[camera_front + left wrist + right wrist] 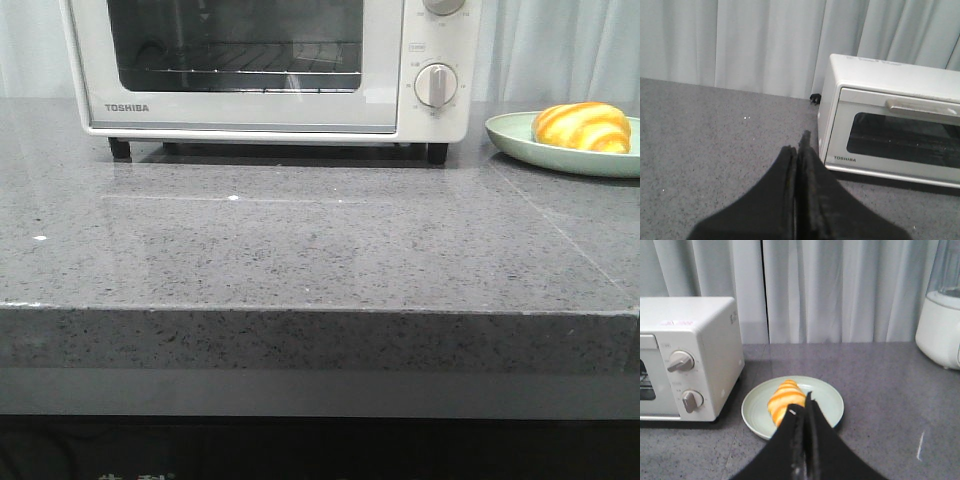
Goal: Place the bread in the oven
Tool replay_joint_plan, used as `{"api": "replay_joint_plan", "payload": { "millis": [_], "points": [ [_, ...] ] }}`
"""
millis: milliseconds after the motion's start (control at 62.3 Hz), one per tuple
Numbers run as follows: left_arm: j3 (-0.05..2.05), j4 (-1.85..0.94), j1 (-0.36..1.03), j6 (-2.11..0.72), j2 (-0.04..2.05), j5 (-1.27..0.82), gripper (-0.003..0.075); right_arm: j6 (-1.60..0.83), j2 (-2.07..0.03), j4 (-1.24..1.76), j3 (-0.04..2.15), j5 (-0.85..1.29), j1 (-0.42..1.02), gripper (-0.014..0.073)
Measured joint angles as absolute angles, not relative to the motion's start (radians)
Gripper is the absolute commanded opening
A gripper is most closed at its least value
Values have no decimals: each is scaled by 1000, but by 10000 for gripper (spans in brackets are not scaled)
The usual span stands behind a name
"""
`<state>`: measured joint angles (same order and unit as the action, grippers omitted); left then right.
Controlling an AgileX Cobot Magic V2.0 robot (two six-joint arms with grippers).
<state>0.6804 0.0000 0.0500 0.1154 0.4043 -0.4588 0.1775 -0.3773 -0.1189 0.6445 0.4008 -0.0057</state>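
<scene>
One bread, one oven, door shut

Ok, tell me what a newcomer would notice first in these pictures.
The cream-white oven stands at the back of the grey counter, left of centre in the front view, its glass door shut over a wire rack. To its right the striped golden bread lies on a pale green plate. In both wrist views each arm's black jaws are pressed together, empty, above the counter.
</scene>
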Motion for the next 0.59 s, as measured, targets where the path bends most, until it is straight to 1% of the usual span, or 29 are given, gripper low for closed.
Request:
{"api": "replay_joint_plan", "payload": {
  "millis": [321, 594],
  "points": [
    [680, 0, 50, 115, 509, -479, -18, 177, -536, -119, 644, 432, -6, -119],
    [680, 0, 50, 115, 545, -480, -18, 177, -589, -119, 644, 441, -6, -119]
  ]
}}
